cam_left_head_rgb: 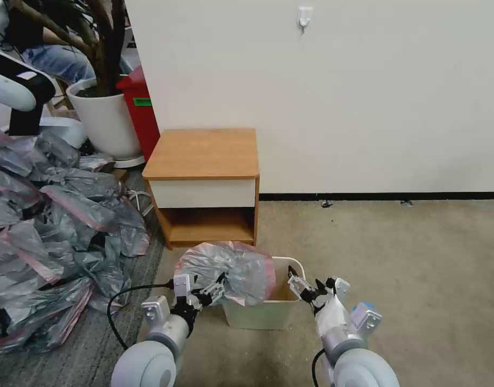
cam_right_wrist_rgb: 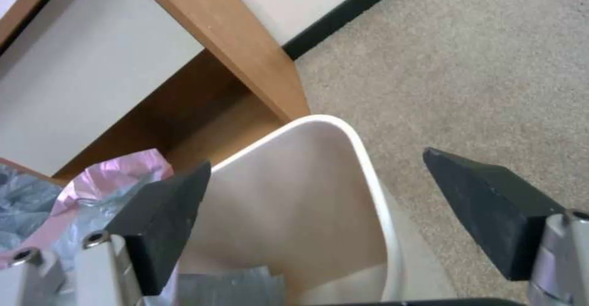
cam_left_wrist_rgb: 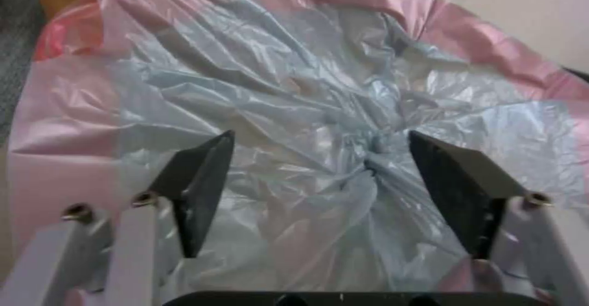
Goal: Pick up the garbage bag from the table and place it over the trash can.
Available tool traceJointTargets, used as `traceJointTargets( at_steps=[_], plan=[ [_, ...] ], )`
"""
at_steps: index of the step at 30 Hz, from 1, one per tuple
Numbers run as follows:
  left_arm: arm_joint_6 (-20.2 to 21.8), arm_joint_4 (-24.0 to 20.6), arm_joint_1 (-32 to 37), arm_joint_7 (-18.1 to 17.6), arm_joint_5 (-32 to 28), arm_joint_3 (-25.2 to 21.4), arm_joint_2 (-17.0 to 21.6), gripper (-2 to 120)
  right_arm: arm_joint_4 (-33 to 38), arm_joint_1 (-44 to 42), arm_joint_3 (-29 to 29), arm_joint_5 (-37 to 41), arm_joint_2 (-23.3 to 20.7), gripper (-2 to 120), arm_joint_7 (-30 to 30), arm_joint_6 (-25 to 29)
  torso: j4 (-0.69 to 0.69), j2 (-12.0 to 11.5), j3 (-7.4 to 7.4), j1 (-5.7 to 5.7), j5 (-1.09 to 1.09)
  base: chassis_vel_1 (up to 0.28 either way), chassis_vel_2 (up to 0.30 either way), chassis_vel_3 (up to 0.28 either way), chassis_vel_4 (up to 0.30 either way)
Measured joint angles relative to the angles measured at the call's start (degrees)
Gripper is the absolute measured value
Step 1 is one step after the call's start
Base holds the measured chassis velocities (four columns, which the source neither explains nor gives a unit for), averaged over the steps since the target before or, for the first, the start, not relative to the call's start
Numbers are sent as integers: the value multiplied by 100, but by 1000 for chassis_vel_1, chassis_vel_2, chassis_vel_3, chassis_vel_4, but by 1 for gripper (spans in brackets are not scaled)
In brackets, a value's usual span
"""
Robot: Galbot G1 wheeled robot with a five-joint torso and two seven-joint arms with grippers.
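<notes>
Logging: bag (cam_left_head_rgb: pixel 228 271) bunched over bin (cam_left_head_rgb: pixel 268 314) left rim, covering that half. My left gripper (cam_left_head_rgb: pixel 210 293), jaws apart, sits just before it, nearer; right gripper (cam_left_head_rgb: pixel 303 287), also spread empty, hovers over the bare right rim.

Office-like test room staged as a home corner. Plain white wall (cam_left_head_rgb: pixel 365 97) with a white stick-on hook (cam_left_head_rgb: pixel 305 16) and black skirting; short beige carpet (cam_left_head_rgb: pixel 419 258). Small orange-brown wooden nightstand (cam_left_head_rgb: pixel 203 153) against the wall. Large white plant pot (cam_left_head_rgb: pixel 104 115) holding a tree, tall red bin (cam_left_head_rgb: pixel 142 115) beside it. Big heap of grey plastic bags (cam_left_head_rgb: pixel 48 226) lies on the floor.
</notes>
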Motion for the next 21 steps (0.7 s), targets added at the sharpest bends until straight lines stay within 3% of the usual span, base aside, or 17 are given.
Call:
traceJointTargets(
  at_steps=[2,21],
  plan=[
    [63,-1,-21,-50,-18,0,90,68,-9,-6,7,-9,-8,88,0,17,0,0,0,0,0,0,0,0,0],
    [643,-1,-360,-662,-552,229,466,68,-72,-40,28,-57,30,72,0,95,0,0,0,0,0,0,0,0,0]
  ],
)
